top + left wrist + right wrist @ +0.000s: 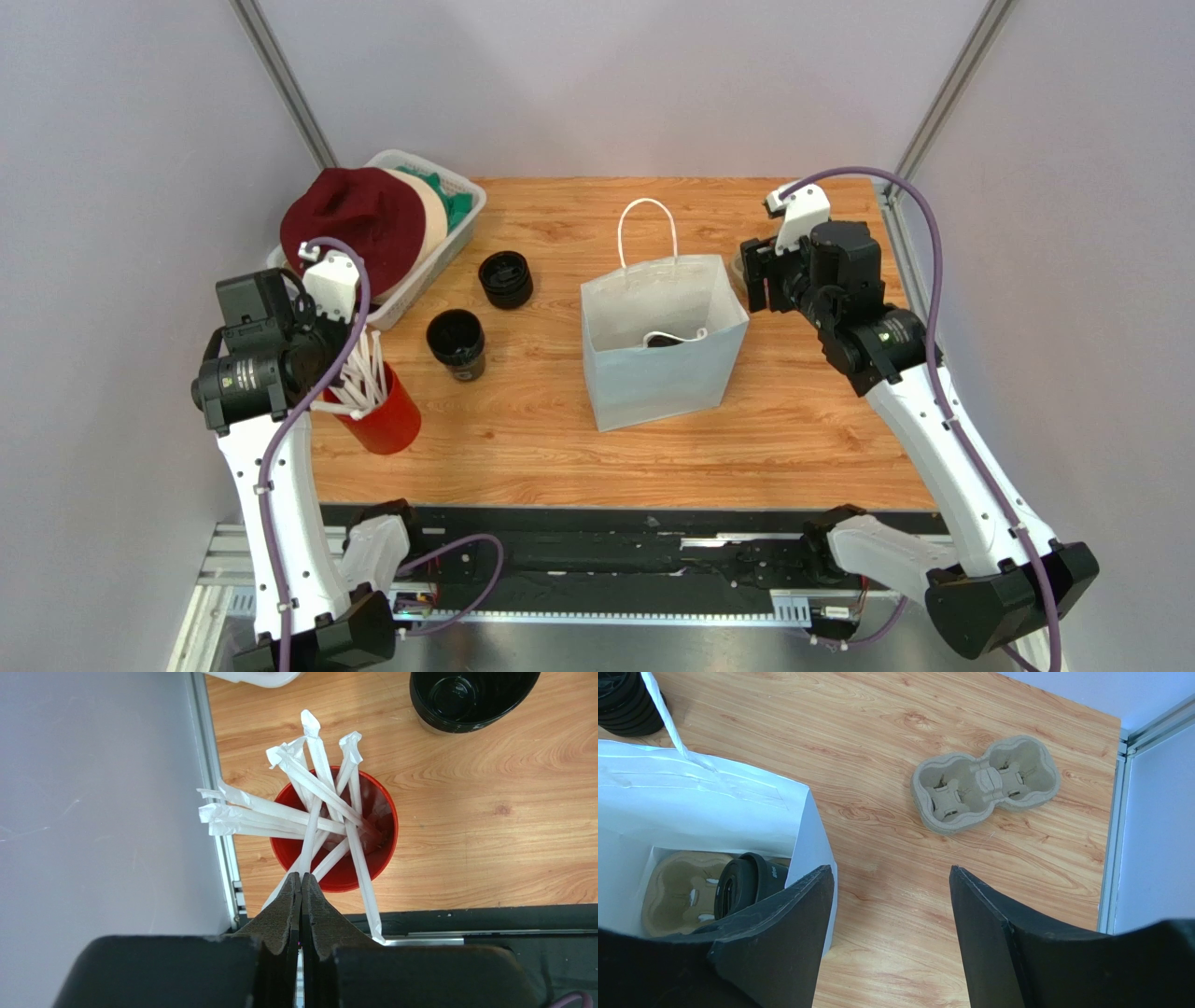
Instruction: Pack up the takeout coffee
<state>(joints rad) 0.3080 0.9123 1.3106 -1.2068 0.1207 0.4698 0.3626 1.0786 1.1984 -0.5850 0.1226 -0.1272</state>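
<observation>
A pale-blue paper bag (659, 350) stands open at the table's middle. Inside it, in the right wrist view, a dark cup (749, 882) lies on its side on a grey pulp tray (682, 889). Another dark open cup (456, 343) stands on the table left of the bag and shows in the left wrist view (470, 696). My left gripper (301, 876) hangs over the red cup of white straws (337, 833), its jaws shut with a straw (310, 812) running into the tips. My right gripper (892, 875) is open and empty just right of the bag's right wall (812, 840).
A second grey pulp tray (983, 784) lies on the table right of the bag. A black stack (505, 280) sits behind the standing cup. A white bin (456, 224) holding a dark red cap (358, 217) is at the back left. The table's left edge (210, 812) runs beside the red cup.
</observation>
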